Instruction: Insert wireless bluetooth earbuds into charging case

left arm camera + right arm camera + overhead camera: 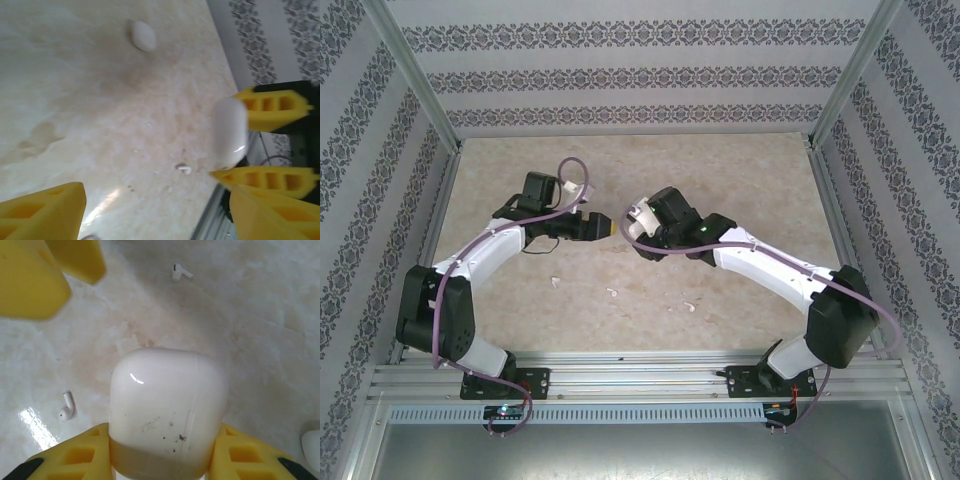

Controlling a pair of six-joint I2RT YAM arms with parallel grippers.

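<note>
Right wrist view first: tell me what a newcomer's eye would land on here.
A white charging case clamped in the right gripper, low in the middle. Two tiny earbuds lie loose on the marbled table, one upper centre, one lower left. The left gripper stands open opposite.

Bright, even overhead light; glare patches on marble tabletop [35, 427]; left wrist view blurred, charging case [230, 132] smeared.
</note>
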